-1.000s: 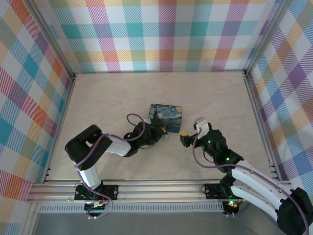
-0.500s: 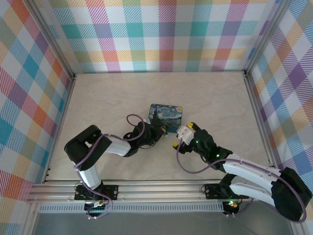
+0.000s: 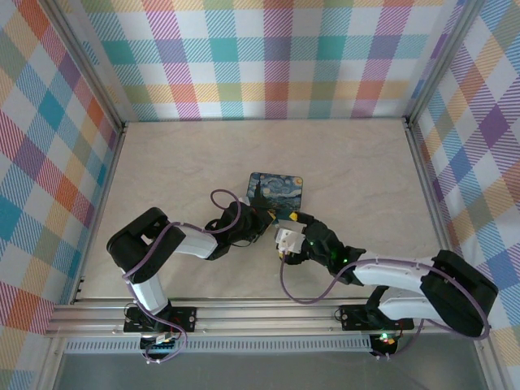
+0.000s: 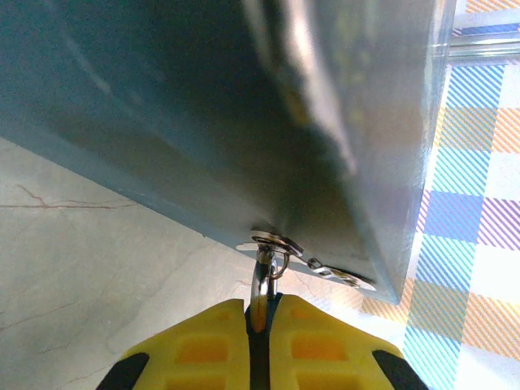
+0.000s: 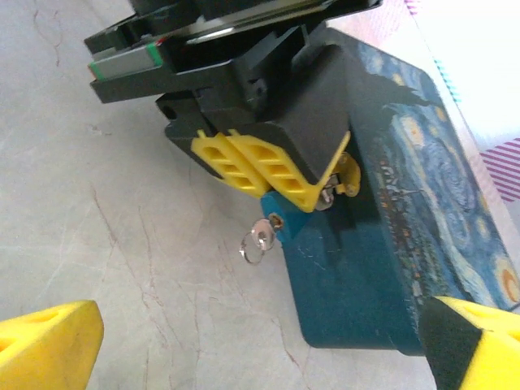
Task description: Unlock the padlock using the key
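On the desk the painted tin lies flat; the left claw pinches the padlock at the tin's front edge, likely steadying it, while the right claw gapes empty toward the key jutting from it

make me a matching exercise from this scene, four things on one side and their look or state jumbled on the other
Things:
1 left gripper
2 right gripper
3 padlock
4 tin

Look or state:
a starry painted top
b wide open
c small blue body at the tin's side
d shut on the padlock

Pairs: 1-d, 2-b, 3-c, 4-a
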`<state>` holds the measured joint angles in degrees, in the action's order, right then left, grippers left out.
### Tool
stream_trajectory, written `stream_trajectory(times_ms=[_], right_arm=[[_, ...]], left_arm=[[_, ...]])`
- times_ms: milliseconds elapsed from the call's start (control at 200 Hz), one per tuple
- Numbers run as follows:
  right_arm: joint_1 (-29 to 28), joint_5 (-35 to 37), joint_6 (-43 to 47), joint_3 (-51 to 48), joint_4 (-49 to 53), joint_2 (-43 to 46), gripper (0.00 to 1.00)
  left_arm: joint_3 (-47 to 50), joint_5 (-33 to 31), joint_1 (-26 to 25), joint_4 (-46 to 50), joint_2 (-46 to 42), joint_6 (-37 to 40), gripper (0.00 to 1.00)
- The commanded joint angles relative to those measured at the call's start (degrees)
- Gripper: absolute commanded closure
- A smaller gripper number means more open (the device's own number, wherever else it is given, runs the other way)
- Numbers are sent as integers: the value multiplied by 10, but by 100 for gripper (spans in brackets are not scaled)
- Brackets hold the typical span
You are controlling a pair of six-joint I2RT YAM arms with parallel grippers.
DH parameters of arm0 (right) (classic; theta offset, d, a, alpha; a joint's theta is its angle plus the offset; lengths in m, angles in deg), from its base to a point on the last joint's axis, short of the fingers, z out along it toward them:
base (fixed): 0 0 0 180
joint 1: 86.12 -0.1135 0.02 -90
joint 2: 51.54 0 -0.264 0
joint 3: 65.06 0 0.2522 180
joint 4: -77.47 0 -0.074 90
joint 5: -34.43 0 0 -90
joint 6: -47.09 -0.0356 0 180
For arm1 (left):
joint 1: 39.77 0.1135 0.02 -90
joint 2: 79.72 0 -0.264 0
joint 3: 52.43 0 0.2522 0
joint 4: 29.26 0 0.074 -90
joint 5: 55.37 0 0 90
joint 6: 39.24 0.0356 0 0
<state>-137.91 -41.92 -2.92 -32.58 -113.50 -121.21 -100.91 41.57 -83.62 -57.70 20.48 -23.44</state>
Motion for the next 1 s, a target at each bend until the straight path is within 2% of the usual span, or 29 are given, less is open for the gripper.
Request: stream_trajectory(times_ms=[0, 175, 360, 500, 740, 995], right_arm=[[-4, -27, 10, 14, -32, -18, 3], [-3, -28, 7, 21, -40, -46, 12], [8, -36, -1, 35, -50, -68, 32], [25, -51, 0, 43, -48, -78, 42], [29, -43, 14, 56, -52, -107, 51], [31, -29, 19, 74, -55, -135, 64]], left_arm=[[-10, 1, -7, 20, -8, -11, 92], [-14, 5, -7, 25, -11, -14, 92], [-18, 10, -7, 30, -14, -17, 92], [-23, 13, -8, 32, -15, -18, 92], [-25, 13, -8, 34, -16, -21, 92], [-26, 14, -8, 35, -15, -22, 92]])
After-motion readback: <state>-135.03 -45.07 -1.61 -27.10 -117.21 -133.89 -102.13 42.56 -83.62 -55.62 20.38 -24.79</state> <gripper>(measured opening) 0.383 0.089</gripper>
